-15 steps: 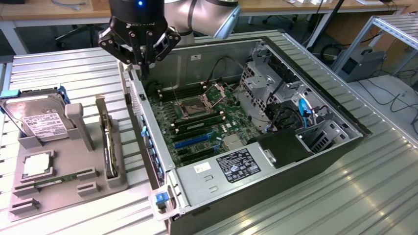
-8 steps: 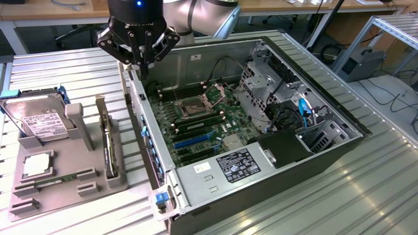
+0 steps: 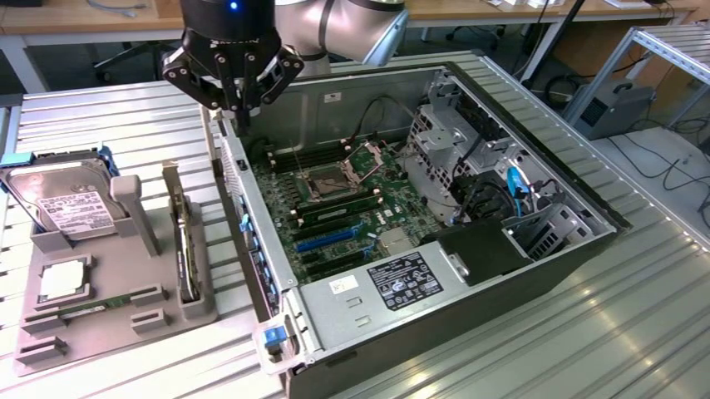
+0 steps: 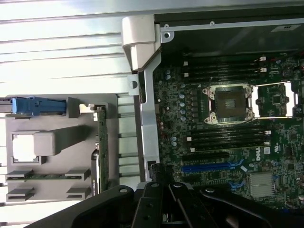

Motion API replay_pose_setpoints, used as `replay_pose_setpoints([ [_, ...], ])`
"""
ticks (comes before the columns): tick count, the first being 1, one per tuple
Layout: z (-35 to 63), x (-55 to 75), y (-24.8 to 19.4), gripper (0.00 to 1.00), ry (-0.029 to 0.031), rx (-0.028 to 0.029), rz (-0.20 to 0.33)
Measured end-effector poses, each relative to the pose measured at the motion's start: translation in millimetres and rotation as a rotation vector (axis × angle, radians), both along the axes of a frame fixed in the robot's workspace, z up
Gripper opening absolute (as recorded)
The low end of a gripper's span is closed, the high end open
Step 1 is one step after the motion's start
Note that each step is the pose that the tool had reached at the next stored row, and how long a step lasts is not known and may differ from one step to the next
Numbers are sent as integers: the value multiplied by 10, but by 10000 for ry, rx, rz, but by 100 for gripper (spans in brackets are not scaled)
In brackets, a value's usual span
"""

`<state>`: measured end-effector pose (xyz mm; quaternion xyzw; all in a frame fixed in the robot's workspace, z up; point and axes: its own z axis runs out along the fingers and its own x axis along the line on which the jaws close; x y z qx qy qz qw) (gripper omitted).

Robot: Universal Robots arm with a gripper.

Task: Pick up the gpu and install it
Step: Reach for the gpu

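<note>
**Figure. The gpu pick, approach stage.** You are in the first step of the task. The card is not yet grasped and installation has not begun. As a judgement, the grasp calls for the fingers to part and for the hand to stand over the card's upper edge rather than over the case wall. It also calls for a straight descent, since the card is thin and the holder's uprights and the case wall stand close on either side.

Items, largest to smallest:

- **(a)** One desk [image 3: 100, 125] of ribbed metal carries everything.
- **(b)** One computer case [image 3: 344, 320] lies open on its side beneath the hand.
- **(c)** One motherboard [image 3: 344, 208] faces up inside the case. Its one processor socket [image 3: 331, 177] is open and empty, below the hand on the board side of the case wall.
- **(d)** One hand [image 3: 236, 110] hangs over the case's rear wall, fingers together and clamped on nothing.
- **(e)** One grey holder [image 3: 128, 212] sits on the desk. It is below the hand, across that wall from the board, towards the exterior view's left.
- **(f)** One hard drive [image 3: 66, 204] with a white label leans in the holder, on the side of the gpu away from the hand.
- **(g)** One gpu [image 4: 101, 137], the task's thing, stands on its long edge in the holder slot nearest the hand. It is near the case wall, well below the fingertips, and untouched.
- **(h)** One processor chip [image 3: 62, 278] lies flat in the holder, beyond the gpu from the hand.
- **(i)** One green memory stick [image 4: 42, 176] stands on its long edge near the chip.
</note>
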<state>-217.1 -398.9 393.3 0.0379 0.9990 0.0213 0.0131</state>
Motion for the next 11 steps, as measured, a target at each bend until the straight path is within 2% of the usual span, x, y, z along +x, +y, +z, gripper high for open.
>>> replay_pose_setpoints([
  [11, 0, -24, 0, 11, -1, 1, 0],
])
